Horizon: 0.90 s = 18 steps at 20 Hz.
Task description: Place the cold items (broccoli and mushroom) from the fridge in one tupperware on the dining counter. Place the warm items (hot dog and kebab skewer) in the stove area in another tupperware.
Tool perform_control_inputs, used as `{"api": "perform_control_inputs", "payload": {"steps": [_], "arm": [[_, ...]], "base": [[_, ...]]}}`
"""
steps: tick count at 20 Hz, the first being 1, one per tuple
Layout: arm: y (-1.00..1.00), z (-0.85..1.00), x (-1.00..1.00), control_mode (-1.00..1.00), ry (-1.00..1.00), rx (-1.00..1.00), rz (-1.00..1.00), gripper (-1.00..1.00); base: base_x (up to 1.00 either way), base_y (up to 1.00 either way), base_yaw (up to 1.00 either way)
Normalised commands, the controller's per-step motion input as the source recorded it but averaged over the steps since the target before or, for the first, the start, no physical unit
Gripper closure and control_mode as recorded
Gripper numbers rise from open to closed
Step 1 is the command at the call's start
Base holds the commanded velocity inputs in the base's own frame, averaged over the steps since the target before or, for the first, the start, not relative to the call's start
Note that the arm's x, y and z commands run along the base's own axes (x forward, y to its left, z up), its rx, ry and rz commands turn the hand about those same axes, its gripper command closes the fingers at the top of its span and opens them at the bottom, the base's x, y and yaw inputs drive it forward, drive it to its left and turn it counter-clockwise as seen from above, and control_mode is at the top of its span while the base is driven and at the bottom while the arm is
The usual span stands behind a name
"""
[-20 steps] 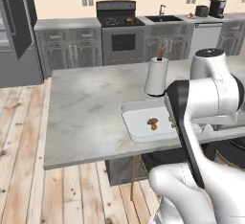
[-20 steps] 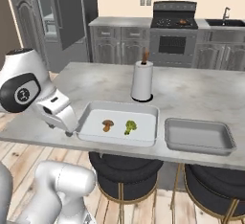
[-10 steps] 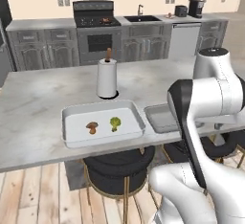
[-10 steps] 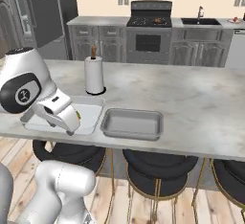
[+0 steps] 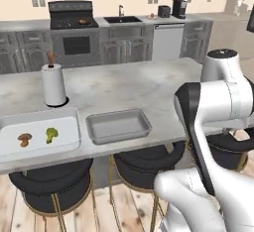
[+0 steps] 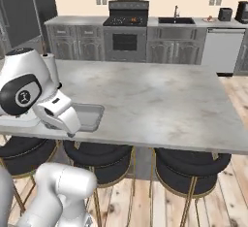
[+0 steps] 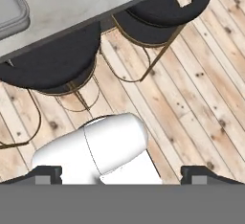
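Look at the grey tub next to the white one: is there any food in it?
No, the grey tub is bare inside, while the mushroom and broccoli lie in the white tub beside it.

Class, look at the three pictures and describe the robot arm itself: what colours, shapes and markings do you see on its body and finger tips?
The arm is built of glossy white, rounded shells joined by dark, almost black bands at the joints. In the right base view a round dark cap on one joint carries a small pale marking, too small to read. The gripper has two small dark, blocky finger tips. No loose cables show.
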Motion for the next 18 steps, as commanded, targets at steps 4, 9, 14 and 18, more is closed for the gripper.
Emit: {"api": "perform_control_inputs", "payload": {"steps": [4, 9, 14, 18], "arm": [[0.00, 0.00, 0.00, 1.00, 0.00, 0.00, 0.00, -1.00], [0.00, 0.00, 0.00, 1.00, 0.00, 0.00, 0.00, -1.00], [0.00, 0.00, 0.00, 1.00, 0.00, 0.00, 0.00, -1.00], [0.00, 0.00, 0.00, 1.00, 0.00, 0.00, 0.00, -1.00]], "base": [[0.00, -1.00, 0.00], [0.00, -1.00, 0.00], [0.00, -1.00, 0.00], [0.20, -1.00, 0.00]]}}
